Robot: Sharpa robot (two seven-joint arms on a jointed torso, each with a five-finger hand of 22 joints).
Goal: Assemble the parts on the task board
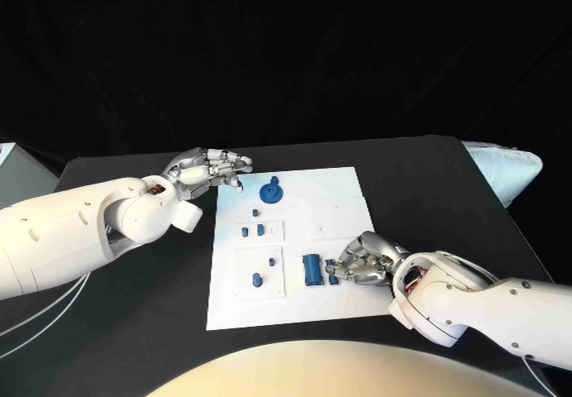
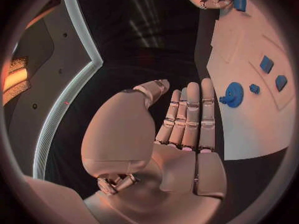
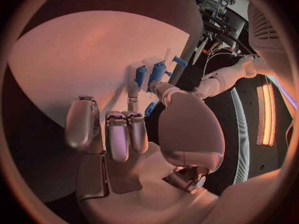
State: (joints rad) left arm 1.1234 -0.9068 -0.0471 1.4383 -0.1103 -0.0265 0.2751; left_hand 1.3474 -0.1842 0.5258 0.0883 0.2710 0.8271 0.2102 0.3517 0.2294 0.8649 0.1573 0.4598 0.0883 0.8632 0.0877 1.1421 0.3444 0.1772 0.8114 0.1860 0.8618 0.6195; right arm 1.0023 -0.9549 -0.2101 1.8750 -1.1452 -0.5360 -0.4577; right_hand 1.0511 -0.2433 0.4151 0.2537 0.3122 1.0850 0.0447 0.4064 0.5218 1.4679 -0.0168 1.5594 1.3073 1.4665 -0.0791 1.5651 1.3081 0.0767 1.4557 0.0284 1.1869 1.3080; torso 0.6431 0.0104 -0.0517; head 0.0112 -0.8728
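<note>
The right hand [image 1: 364, 260] rests over the right edge of the task board [image 1: 316, 186], near its near right corner, fingers curled beside a ribbed blue cylinder [image 1: 312, 268]. Whether it grips any part cannot be told. The left hand [image 1: 212, 171] hovers at the far left corner, fingers straight and holding nothing, just beside the blue gear [image 1: 272, 192]. Small blue blocks [image 1: 253, 223] lie mid-board. Recommended: confirm a firm pinch first, then align the part squarely over its seat, pressing straight down.
</note>
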